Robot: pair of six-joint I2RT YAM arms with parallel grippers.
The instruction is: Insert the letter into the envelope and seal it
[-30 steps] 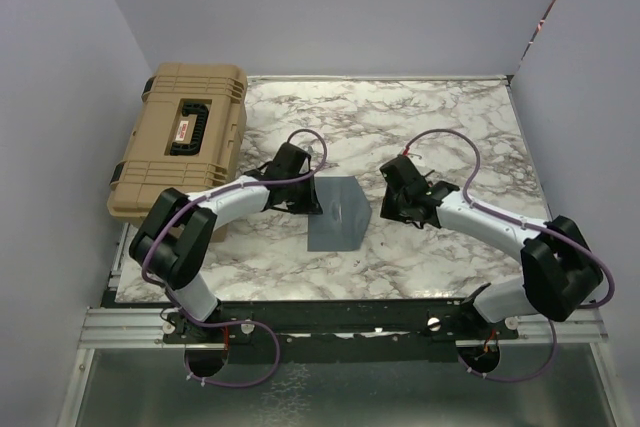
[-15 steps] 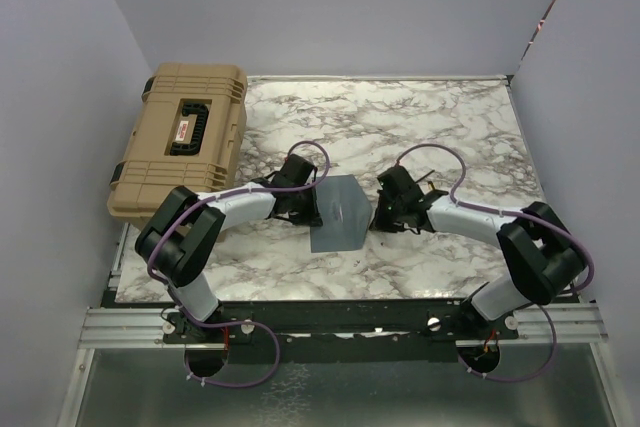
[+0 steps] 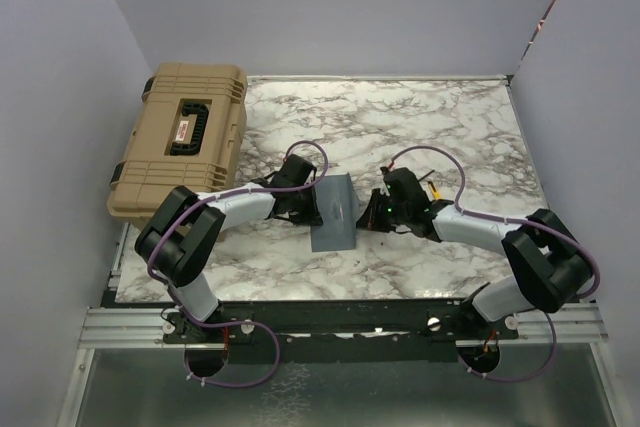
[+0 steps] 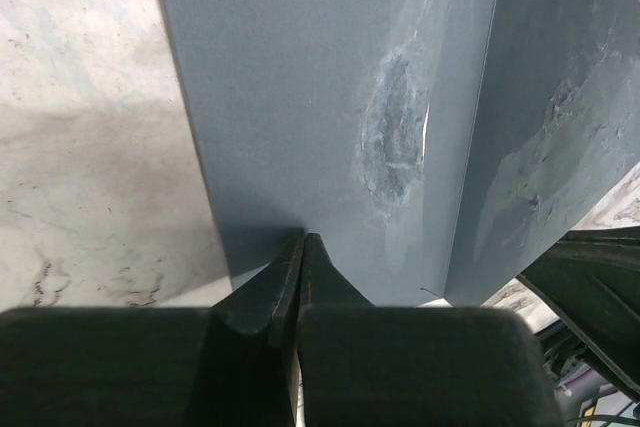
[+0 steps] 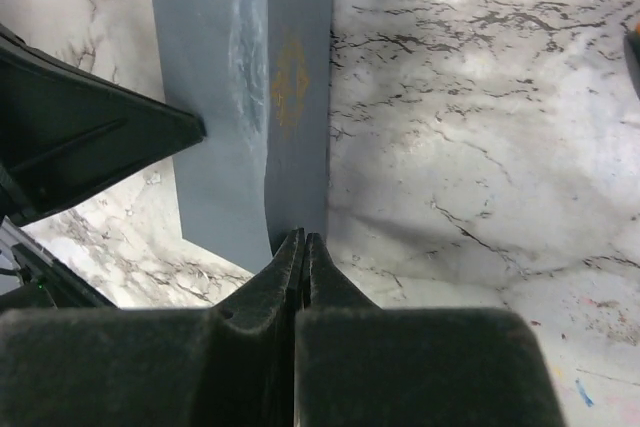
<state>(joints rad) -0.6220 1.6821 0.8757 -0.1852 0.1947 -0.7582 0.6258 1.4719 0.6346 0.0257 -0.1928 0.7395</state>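
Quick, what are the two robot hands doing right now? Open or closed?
Left gripper: closed, tips at the envelope edge, nothing visibly pinched.
Right gripper: closed, tips against the envelope's other edge.

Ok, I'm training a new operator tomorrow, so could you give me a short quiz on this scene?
1. True or false: the left tool and the right tool are both shut.
2. Seen from above, the tan case stands: A) left of the envelope, B) right of it, C) on top of it.
3. Fill in: the table has a ___ pattern.
Key: 1 true; 2 A; 3 marble.
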